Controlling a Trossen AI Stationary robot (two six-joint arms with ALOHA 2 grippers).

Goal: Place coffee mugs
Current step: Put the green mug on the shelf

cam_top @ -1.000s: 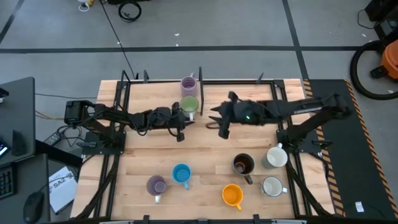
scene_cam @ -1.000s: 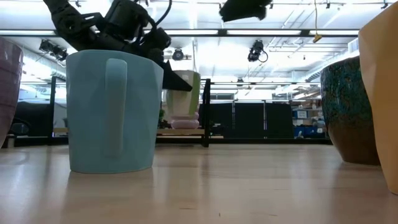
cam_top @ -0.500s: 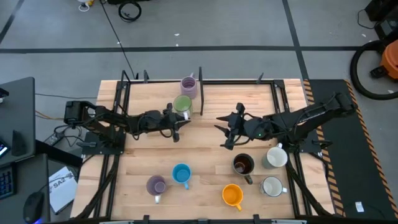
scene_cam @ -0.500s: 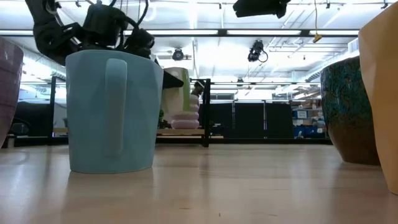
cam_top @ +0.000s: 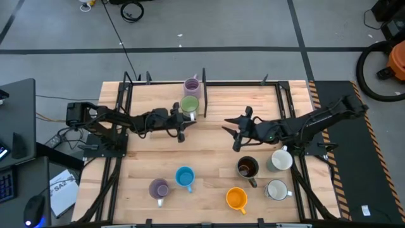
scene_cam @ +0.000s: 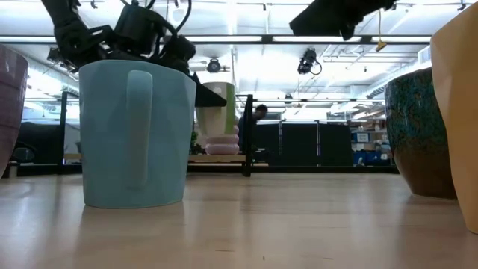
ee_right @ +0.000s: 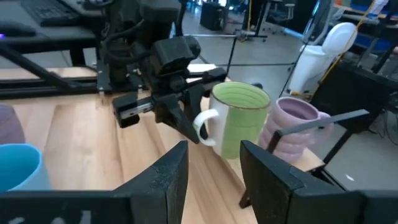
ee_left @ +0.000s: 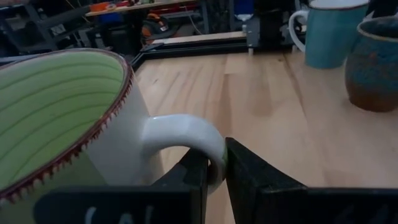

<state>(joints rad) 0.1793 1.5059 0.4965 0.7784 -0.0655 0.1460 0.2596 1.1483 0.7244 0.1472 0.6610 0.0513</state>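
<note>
The green mug [cam_top: 190,104] is at the table's far middle, just in front of a lilac mug [cam_top: 192,87]. My left gripper [cam_top: 183,118] reaches in from the left and is shut on the green mug's white handle. In the low view the green mug [scene_cam: 221,108] hangs above the tabletop, with the lilac mug [scene_cam: 222,143] showing under it. My right gripper [cam_top: 235,132] is open in the air right of centre, its fingers pointing toward the green mug [ee_right: 239,121] and touching nothing. My left gripper pinches the outer bend of the green mug's handle [ee_left: 206,138] between its two fingers [ee_left: 245,171]. The fingers come in about level from the table's left side. The mug stays upright, mouth up, lifted clear of the table.
Near the front edge stand a blue mug [cam_top: 184,177] and a lilac mug [cam_top: 158,188]. To the front right are a dark brown mug [cam_top: 247,167], an orange mug [cam_top: 236,198] and two white mugs [cam_top: 280,159] [cam_top: 276,189]. A black frame [cam_top: 204,85] rims the table's far side.
My right gripper has sunk and gone toward the table's right and near edges, away from the green mug, staying open. The green mug stays in my left gripper's hold.
</note>
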